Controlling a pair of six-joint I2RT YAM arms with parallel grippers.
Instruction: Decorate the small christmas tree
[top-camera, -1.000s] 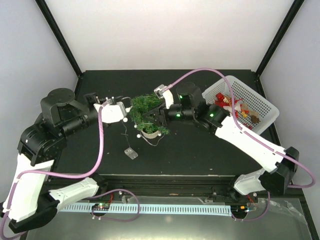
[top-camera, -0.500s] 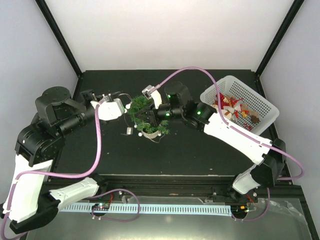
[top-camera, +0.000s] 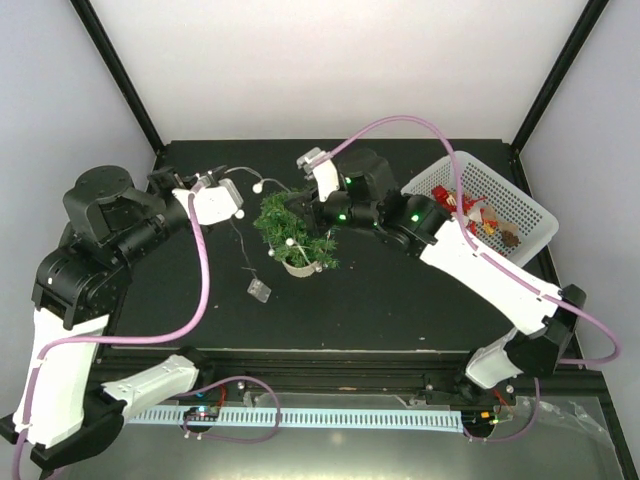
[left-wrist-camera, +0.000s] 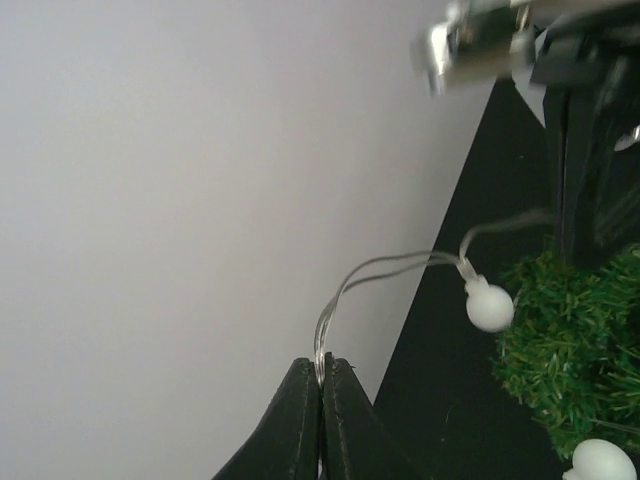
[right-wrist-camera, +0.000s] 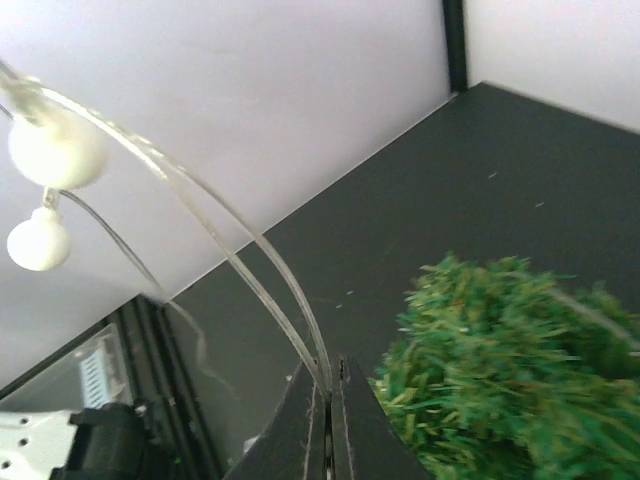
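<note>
Dark worktop (top-camera: 400, 300); small christmas tree (top-camera: 290, 232) mid-frame, nearer right end effector (right-wrist-camera: 328, 375) than left end effector (left-wrist-camera: 322, 370), both pinching light string (left-wrist-camera: 390, 268).

The small christmas tree (top-camera: 285, 225) has rough, bristly green needles. The wire (left-wrist-camera: 380, 268) is clear, glossy plastic; its bulbs (left-wrist-camera: 489, 307) smooth matt white. The desk (top-camera: 400, 290) is matt black, the basket (top-camera: 522, 212) white perforated plastic.

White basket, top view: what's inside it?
Red, white and brownish ornaments lie piled in the white basket. The right arm covers its near left corner, so anything there is hidden.
</note>
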